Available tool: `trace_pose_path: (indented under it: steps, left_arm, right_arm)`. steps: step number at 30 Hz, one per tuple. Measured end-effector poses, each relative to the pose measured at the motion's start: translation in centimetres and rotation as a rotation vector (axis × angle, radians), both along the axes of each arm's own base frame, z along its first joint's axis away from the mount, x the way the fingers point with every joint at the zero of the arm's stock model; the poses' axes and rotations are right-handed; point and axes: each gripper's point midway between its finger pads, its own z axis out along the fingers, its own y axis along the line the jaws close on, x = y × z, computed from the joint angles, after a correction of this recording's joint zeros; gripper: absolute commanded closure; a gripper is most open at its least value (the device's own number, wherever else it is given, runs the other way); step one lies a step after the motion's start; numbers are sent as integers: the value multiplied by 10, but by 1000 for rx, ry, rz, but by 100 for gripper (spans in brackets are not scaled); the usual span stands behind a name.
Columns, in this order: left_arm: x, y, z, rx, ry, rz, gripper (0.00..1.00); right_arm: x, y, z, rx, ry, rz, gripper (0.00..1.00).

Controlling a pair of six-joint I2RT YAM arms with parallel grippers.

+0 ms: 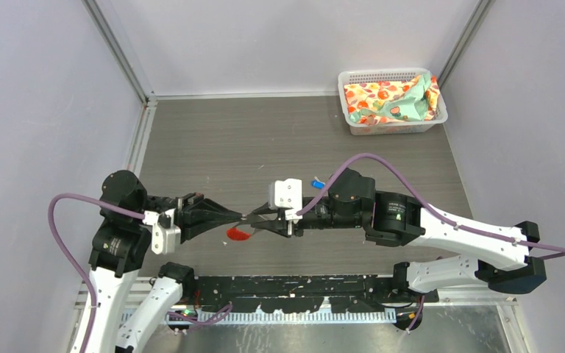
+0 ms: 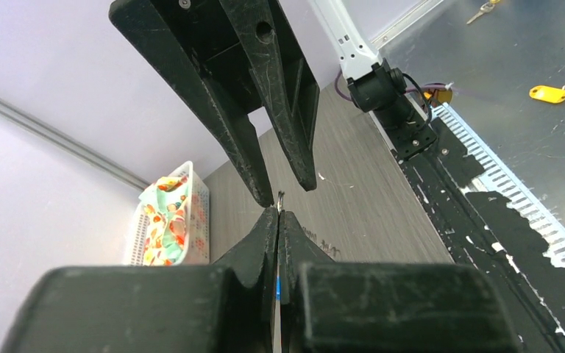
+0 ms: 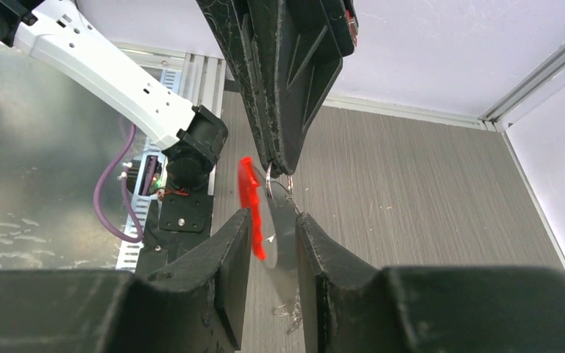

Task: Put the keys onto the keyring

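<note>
Top view — the left gripper (image 1: 239, 218) is clenched on the keyring (image 3: 252, 198), held up over the table (image 1: 265, 132). The right gripper (image 3: 274, 220) is loose — its fingers stand apart, keyring hanging between them.

Overhead, the left gripper (image 1: 241, 216) and right gripper (image 1: 250, 219) meet tip to tip and cover the keyring (image 3: 277, 179) — only its red tag (image 1: 239, 234) shows, on the near side of the tips. On my right wrist feed a silvery smear (image 3: 283, 243) sits between the right gripper's fingers (image 3: 228, 250), too blurred for me to call it ring or key. Low between those fingers, thin wire loops (image 3: 288, 310) are half hidden; I can't tell if they join the ring. The blue key (image 1: 318, 184), back beside the right gripper's wrist, is tiny — its blade is lost. Off to the left gripper's side, a stray key (image 2: 485, 9) is cut by the frame's top edge.
</note>
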Motion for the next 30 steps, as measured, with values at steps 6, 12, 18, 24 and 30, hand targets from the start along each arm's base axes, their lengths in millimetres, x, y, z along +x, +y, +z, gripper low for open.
trace_pose_path:
  steps: [6,12,18,24,30]
  left_arm:
    - [0,0,0,5,32,-1,100]
    - [0,0,0,6,38,-2,100]
    - [1,0,-1,10,57,5,100]
    - [2,0,-2,18,107,8,64]
    - [12,-2,-14,53,260,34,64]
  right_arm:
    - [1,4,1,9,-6,3,78]
    - [1,7,3,21,-9,4,84]
    - [1,10,1,15,-8,10,99]
    - [0,11,3,-2,-6,8,99]
    - [7,17,6,-98,30,-29,99]
